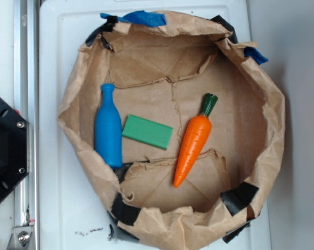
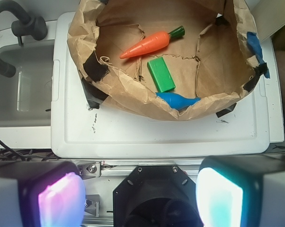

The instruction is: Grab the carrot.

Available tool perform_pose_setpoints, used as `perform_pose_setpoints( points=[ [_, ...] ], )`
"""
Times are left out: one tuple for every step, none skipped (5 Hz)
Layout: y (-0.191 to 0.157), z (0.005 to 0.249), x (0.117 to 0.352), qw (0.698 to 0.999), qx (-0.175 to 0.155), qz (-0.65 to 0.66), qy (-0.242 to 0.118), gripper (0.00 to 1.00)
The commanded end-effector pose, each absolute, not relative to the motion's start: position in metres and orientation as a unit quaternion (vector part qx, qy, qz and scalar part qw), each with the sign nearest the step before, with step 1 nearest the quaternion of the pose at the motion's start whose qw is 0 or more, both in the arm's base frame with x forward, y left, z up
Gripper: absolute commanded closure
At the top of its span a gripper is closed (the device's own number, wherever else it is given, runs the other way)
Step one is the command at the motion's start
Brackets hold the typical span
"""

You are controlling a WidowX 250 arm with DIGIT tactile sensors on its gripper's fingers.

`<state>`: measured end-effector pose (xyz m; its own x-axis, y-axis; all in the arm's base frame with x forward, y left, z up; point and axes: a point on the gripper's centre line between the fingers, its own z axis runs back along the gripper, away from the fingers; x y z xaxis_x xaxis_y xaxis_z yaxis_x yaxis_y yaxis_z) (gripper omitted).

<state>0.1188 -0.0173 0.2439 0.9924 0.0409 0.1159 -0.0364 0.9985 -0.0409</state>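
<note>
I see the carrot [image 1: 192, 141] lying in the paper bowl [image 1: 272, 135], near its right wall. A green block [image 1: 147, 132] lies just left of it, then a blue bottle [image 1: 108, 128]. My pincer [image 2: 140, 198] is wide, holding nothing, back from the white tray [image 2: 156, 132].

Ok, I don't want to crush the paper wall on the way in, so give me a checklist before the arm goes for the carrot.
1. Carrot in sight and uncovered: ok, it lies flat on the paper floor.
2. Room around it: ok, the green block lies apart from it, and the blue bottle lies beyond the block.
3. Gripper open: ok, the pads stand wide apart with nothing between them.
4. Gripper above the carrot: not ok, it is back outside the paper wall.
5. Clearance over that wall: cannot tell.
</note>
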Motion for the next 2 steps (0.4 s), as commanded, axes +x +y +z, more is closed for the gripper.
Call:
perform_pose_setpoints(
  points=[
    [-0.017, 0.244, 0.119, 0.998, -0.019, 0.019, -0.058, 0.0],
    [-0.015, 0.24, 0.157, 0.996, -0.012, 0.071, -0.055, 0.0]
  ],
)
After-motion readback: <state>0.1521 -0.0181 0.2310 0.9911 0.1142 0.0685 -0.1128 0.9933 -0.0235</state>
